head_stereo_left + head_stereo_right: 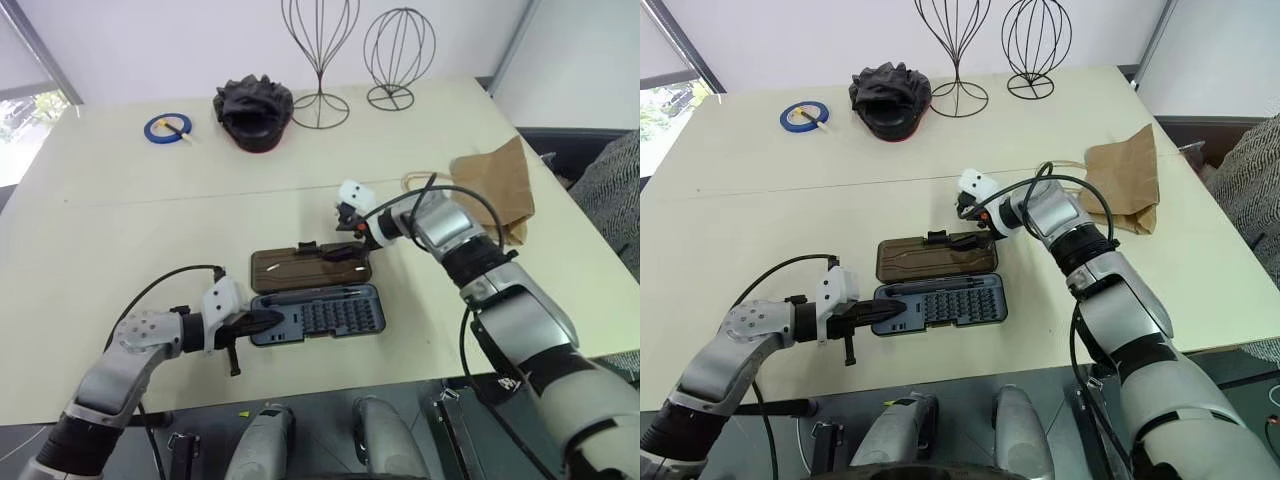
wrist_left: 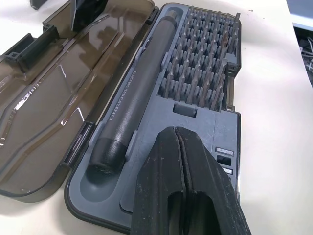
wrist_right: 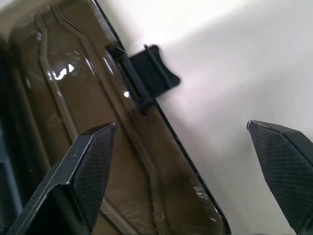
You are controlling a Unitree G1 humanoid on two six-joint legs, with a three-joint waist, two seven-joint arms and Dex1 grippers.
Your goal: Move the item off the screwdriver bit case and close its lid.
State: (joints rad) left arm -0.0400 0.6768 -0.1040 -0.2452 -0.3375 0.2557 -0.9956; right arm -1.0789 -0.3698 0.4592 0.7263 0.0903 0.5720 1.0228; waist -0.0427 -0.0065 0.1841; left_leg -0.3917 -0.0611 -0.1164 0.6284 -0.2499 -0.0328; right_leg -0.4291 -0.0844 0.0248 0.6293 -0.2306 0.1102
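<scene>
Centre of frame: the screwdriver bit case [image 1: 316,296] lies open, its lid [image 1: 310,268] flat. The thin, stiff, light lid is best lifted at its latch tab [image 3: 151,76]. The right gripper [image 3: 188,169], spread wide and empty, straddles the lid's edge; the left gripper [image 2: 188,183], closed, presses the tray. The paper bag [image 1: 497,187] lies at right.

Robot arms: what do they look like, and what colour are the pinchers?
Both arms are shiny silver-grey metal with black joints and black cables looping along them. The left gripper and the right gripper each have a white box by the wrist and two black fingers. Close up, the right one's fingertips have a fine criss-cross texture.
</scene>
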